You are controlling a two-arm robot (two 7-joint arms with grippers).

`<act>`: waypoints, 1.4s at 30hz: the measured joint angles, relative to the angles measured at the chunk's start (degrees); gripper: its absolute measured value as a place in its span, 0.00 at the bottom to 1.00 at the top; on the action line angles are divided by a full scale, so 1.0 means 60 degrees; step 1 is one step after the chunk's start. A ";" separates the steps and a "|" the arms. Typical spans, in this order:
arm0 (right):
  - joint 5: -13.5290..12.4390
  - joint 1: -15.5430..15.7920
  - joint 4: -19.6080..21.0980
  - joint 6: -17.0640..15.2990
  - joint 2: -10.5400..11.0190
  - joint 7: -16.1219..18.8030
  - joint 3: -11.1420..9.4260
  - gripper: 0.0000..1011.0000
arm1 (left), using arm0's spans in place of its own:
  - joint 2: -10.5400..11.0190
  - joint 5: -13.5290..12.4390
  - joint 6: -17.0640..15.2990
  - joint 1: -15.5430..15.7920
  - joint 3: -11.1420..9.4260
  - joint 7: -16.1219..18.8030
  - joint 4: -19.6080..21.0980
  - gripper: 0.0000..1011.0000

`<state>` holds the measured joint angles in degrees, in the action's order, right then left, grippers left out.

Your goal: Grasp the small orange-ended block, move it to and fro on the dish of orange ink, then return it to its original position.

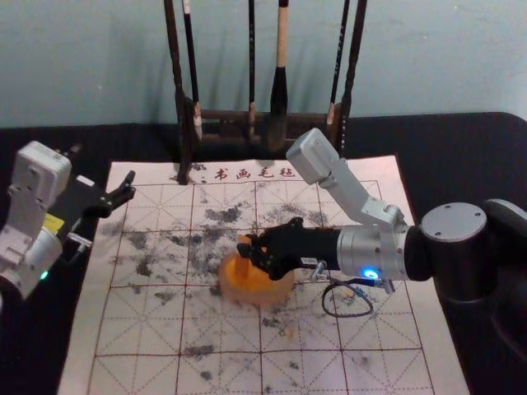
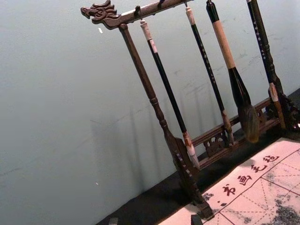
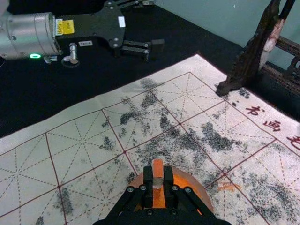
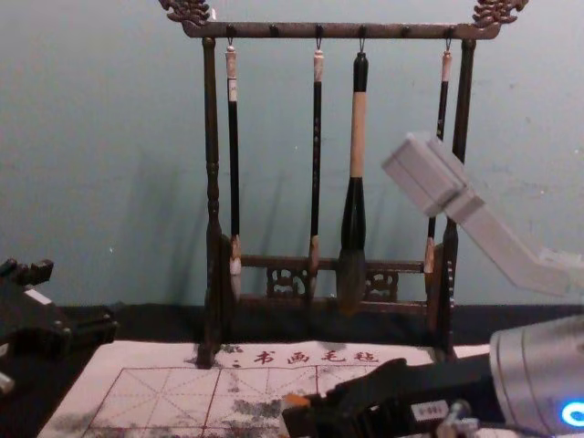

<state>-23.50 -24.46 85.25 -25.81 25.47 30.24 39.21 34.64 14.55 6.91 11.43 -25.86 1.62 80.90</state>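
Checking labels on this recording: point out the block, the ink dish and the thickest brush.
Block [image 3: 158,169]: right wrist view, on its orange part.
Ink dish [image 1: 262,299]: head view, on its near rim.
Thickest brush [image 4: 358,137]: chest view, on its pale handle section.

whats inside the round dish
Orange ink; the right gripper holds the block there. Both hide part of the dish, so what's beneath them can't be seen.

Before us is a black counter [image 1: 469,148], and on it we see a pale mat [image 1: 123,329] with dark red grid lines and black smudges; a dark wooden brush rack [image 4: 274,30] stands at its far edge.
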 joint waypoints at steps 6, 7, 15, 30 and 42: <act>0.0046 -0.0087 -0.0213 0.0036 -0.0174 -0.0094 -0.0018 0.12 | 0.0000 0.0000 0.0000 0.0000 0.0001 0.0000 0.0000 0.99; 0.0054 -0.0092 -0.0228 0.0043 -0.0184 -0.0104 -0.0021 0.12 | 0.0000 0.0000 0.0000 0.0001 0.0001 0.0000 0.0000 0.99; 0.0128 -0.0133 -0.0344 0.0079 -0.0243 -0.0184 -0.0109 0.12 | 0.0000 0.0000 0.0000 0.0001 0.0001 0.0000 0.0000 0.99; 0.0170 -0.0071 -0.0305 0.0122 -0.0088 -0.0192 -0.0329 0.12 | 0.0000 0.0000 0.0000 0.0000 0.0001 0.0000 0.0000 0.99; 0.0125 0.0101 -0.0097 0.0109 0.0129 -0.0150 -0.0504 0.12 | 0.0000 0.0000 0.0000 0.0000 0.0000 0.0000 0.0000 0.99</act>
<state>-22.75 -23.86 84.67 -25.15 26.25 29.34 36.18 34.65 14.55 6.91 11.43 -25.86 1.62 80.90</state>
